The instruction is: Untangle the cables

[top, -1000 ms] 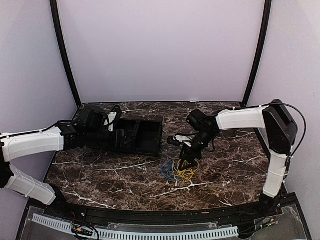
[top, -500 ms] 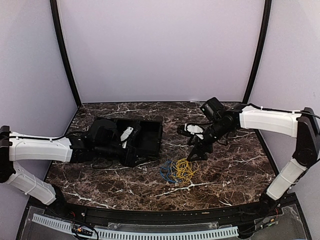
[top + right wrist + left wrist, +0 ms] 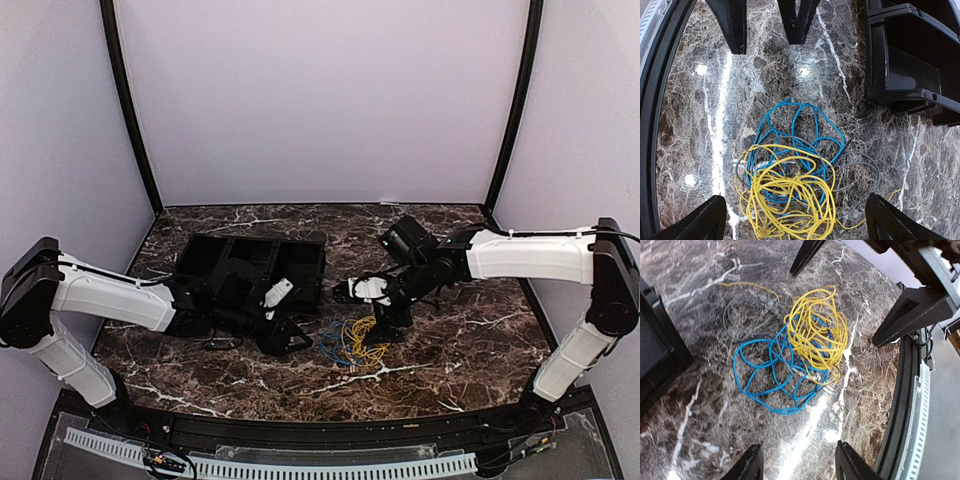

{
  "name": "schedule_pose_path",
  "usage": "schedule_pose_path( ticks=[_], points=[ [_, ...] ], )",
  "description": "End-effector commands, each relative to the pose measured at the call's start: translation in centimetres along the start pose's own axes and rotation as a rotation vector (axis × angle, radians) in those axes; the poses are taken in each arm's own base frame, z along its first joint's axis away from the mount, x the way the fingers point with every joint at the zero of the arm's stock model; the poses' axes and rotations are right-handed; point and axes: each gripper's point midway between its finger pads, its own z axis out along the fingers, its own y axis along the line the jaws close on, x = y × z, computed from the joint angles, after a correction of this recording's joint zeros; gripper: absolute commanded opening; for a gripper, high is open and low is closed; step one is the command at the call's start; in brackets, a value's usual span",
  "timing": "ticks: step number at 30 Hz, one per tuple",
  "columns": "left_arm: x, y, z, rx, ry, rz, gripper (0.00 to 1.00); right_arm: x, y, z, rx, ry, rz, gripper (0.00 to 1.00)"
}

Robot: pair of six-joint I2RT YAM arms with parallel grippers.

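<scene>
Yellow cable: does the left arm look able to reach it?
Probably yes: the left tool is open and faces the yellow cable, nothing solid between. The blue cable lies nearer, tangled with it, and may come along.

Legible markings: none recorded. No lettering, label, brand, number or sign can be read in any of the three views. Nothing legible is carried by the cables (image 3: 800, 350), the black tray (image 3: 255, 262) or the marbled table (image 3: 450, 340). Small coloured spots at the near edge in the top view are too small to be read.
</scene>
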Motion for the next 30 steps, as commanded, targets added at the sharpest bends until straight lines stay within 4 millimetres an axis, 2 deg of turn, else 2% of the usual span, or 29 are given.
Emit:
schedule_pose_path(
  ticks=[1, 5, 9, 17, 20, 30],
  points=[
    [-1.0, 0.5, 0.3, -0.022, -0.096, 0.180, 0.51, -0.1, 0.3, 2.2, 0.002, -0.031, -0.065, 0.99],
    [-2.0, 0.7, 0.5, -0.035, -0.186, 0.276, 0.45, 0.3, 0.8, 3.8, -0.012, -0.031, -0.065, 0.99],
    [-1.9, 0.9, 1.0, -0.040, -0.226, 0.376, 0.39, 0.8, 0.9, 4.4, -0.007, -0.042, -0.057, 0.99],
    [-1.5, 2.4, 2.0, -0.148, -0.255, 0.510, 0.40, 1.5, 1.6, 5.0, 0.002, -0.071, -0.022, 0.98],
    [-0.9, 3.4, 3.1, -0.205, -0.227, 0.549, 0.39, 1.7, 1.7, 5.3, 0.000, -0.080, -0.013, 0.98],
    [-1.2, 3.8, 5.5, -0.231, -0.190, 0.637, 0.35, 2.7, 2.1, 5.8, 0.018, -0.079, -0.011, 0.96]
  ],
)
